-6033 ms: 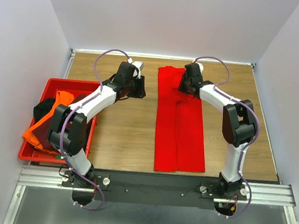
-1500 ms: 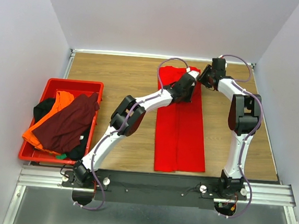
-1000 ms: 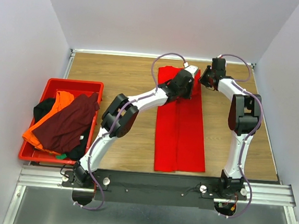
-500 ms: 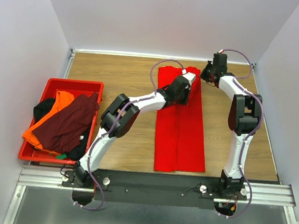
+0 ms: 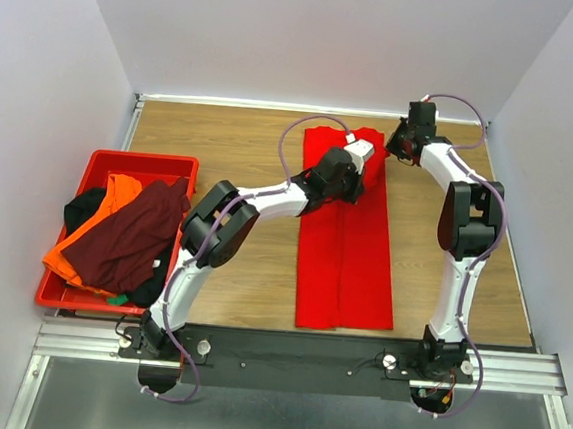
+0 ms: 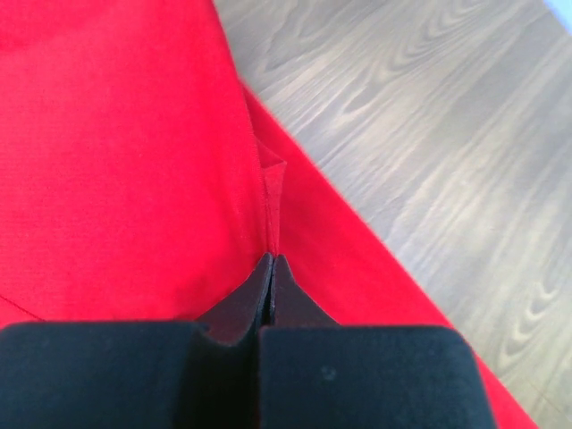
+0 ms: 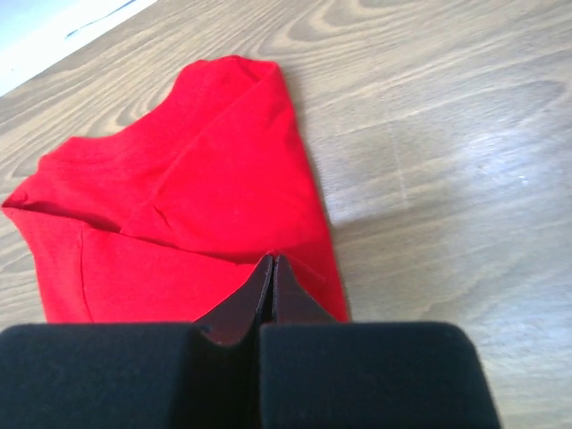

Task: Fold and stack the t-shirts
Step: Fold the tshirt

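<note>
A bright red t-shirt [image 5: 348, 260] lies folded into a long strip down the middle of the table. My left gripper [image 5: 353, 177] reaches across onto its far part. In the left wrist view that gripper [image 6: 271, 261] is shut, pinching a raised crease of the red cloth [image 6: 134, 134]. My right gripper [image 5: 387, 149] sits at the shirt's far right edge. Seen from the right wrist, this gripper [image 7: 273, 259] is shut on the hem of the red cloth [image 7: 197, 179]. The maroon t-shirt [image 5: 129, 236], orange t-shirt [image 5: 118, 195] and black t-shirt [image 5: 81, 207] lie piled at the left.
The pile sits in a red plastic crate [image 5: 185, 166] at the table's left side. Bare wood [image 5: 243, 140] lies between the crate and the red shirt, and more wood [image 5: 462, 270] to the shirt's right. White walls close in the back and sides.
The right gripper has closed on the shirt's far right edge. The left gripper has moved rightward onto the shirt's far part and closed.
</note>
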Available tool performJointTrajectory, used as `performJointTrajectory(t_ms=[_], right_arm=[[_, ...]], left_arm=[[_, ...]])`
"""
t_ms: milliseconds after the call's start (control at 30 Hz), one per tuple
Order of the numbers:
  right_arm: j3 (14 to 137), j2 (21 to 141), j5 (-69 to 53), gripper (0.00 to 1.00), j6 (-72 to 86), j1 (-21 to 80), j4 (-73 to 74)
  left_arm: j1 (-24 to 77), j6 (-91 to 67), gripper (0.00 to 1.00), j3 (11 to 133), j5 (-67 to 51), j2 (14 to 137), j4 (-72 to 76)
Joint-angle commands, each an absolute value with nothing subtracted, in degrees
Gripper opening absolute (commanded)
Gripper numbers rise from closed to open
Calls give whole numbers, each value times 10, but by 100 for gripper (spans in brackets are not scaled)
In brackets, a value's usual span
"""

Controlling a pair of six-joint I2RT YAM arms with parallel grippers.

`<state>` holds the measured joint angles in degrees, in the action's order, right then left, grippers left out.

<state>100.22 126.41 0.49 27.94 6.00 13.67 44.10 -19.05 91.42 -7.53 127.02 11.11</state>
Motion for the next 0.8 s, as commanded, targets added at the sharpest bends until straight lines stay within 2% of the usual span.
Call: performJointTrajectory(t_ms=[0, 100, 133, 233, 267, 300, 367, 400, 500, 567, 667, 767], right_arm=[[1024, 1234, 56, 4, 261, 57, 150], [1026, 1235, 65, 7, 257, 56, 157], [1027, 1236, 67, 8, 255, 57, 160], [1029, 1235, 81, 19, 250, 56, 169], [1027, 1229, 90, 32, 248, 57, 172], [1024, 1224, 90, 36, 247, 57, 174], [1005, 1210, 91, 45, 246, 57, 175], [993, 1202, 87, 46, 249, 56, 176], [941, 1164, 70, 46, 259, 57, 175], [896, 1137, 50, 44, 265, 58, 175], [855, 1113, 45, 42, 275, 62, 174], [828, 1112, 47, 43, 276, 61, 159]], left_arm=[[445, -175, 0, 891, -122, 1233, 162], [444, -172, 0, 878, -140, 1229, 174], [444, -172, 9, 875, -143, 1229, 177], [442, -175, 28, 866, -147, 1226, 185], [441, -181, 30, 863, -146, 1224, 191], [439, -185, 31, 859, -144, 1222, 191], [431, -199, 32, 858, -141, 1222, 190], [427, -205, 32, 859, -139, 1223, 189], [414, -226, 30, 867, -122, 1226, 173], [409, -233, 23, 879, -103, 1231, 152], [402, -237, 18, 900, -102, 1242, 130], [402, -241, 17, 911, -96, 1249, 117]])
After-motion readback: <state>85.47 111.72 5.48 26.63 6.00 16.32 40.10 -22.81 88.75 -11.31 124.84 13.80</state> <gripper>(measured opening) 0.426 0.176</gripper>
